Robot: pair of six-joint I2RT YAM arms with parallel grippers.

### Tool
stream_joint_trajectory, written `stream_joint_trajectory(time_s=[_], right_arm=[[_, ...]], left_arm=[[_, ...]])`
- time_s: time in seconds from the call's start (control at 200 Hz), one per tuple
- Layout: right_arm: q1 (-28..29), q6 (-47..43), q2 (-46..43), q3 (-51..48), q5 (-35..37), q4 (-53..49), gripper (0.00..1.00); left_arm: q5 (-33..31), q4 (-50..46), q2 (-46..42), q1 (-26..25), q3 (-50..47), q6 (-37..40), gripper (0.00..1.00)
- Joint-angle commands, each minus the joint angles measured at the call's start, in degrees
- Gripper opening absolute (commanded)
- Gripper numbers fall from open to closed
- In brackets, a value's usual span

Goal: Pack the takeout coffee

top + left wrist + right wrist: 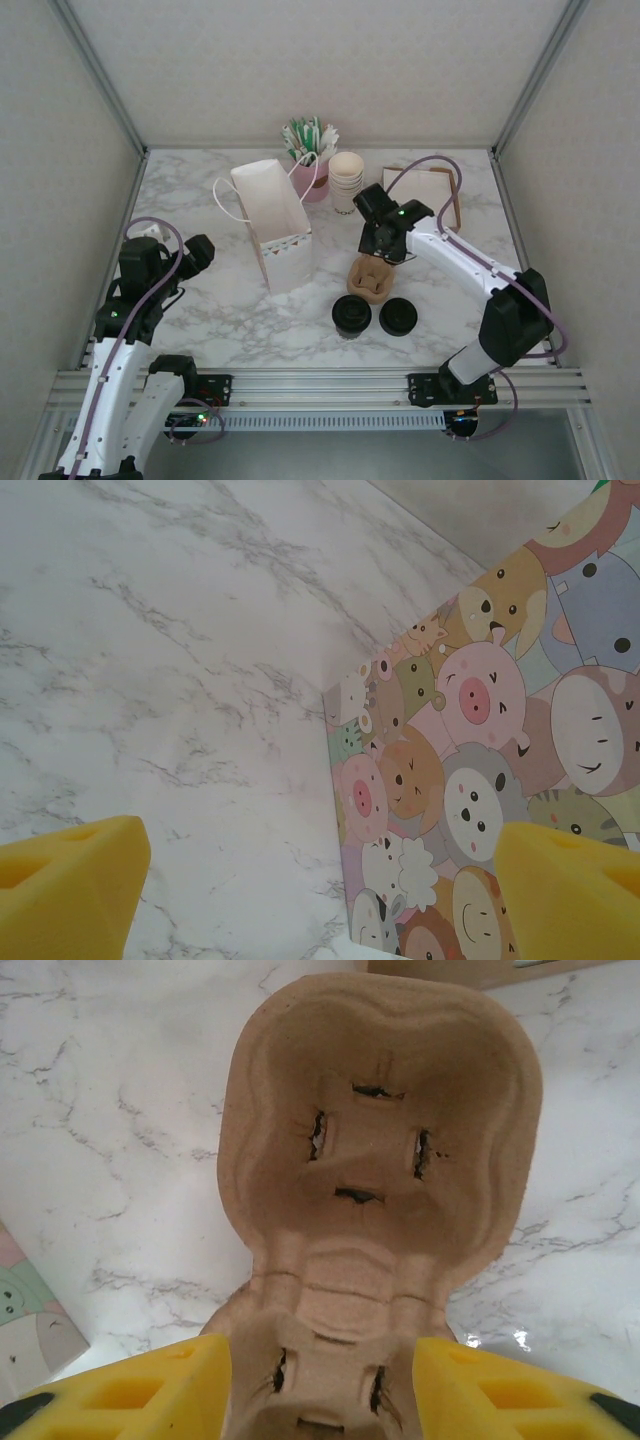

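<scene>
1. Coffee stands upright near the front middle of the table. Its black lid faces up and its long axis is vertical, so from above it reads as a black disc.
2. A loose lid lies flat just to its right, with a thin gap between them. The carrier sits just behind both.
3. The right gripper is part open above the carrier's near end, with a yellow finger toward each side. The carrier's long axis runs away from the wrist.
4. The left gripper hangs wide apart over the table's left side, holding nothing. It faces the printed side of the bag.
5. The bag stands upright with its mouth open upward, behind and left of the coffee and apart from it.
</scene>
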Motion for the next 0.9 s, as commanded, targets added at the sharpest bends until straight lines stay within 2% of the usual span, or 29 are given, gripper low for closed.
stream_joint_trajectory(time_s=[0.0, 0.896], right_arm=[[-0.71, -0.88, 1.87, -1.61, -0.72, 1.21, 0.52], [-1.73, -2.51, 6.13, -4.35, -0.36, 4.58, 0.51]], left_arm=[[-0.65, -1.42, -0.42, -0.27, 1.32, 0.70, 0.89], [-0.82, -1.40, -0.35, -0.26, 1.30, 0.92, 0.89]])
